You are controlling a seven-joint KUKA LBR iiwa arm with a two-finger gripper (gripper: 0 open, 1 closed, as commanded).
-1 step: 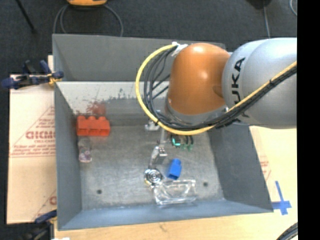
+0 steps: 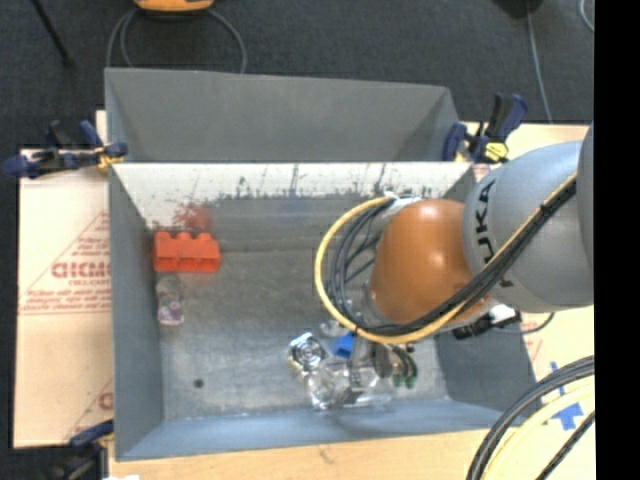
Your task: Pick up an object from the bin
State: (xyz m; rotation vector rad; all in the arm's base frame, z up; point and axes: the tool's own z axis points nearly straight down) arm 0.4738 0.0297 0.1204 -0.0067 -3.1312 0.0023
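The step in hand was judged to be the closing-in on the crumpled clear-and-silver heap (image 2: pixel 322 376) by the near wall. Done well, it would single out one piece of that heap, squarely, and keep off the wall. The pincer (image 2: pixel 380 368) stood low at the heap's right, under the arm's orange cover. Its opening, and any hold, could not be told.

The bin (image 2: pixel 250 298) held an orange toy brick (image 2: pixel 186 252) with a small clear item (image 2: pixel 170 303) just below, well apart from the heap. A blue piece (image 2: pixel 343 346) lay at the heap's top.

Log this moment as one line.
claw: low in bin, lower right | beside it: shiny heap | red brick: far left, apart
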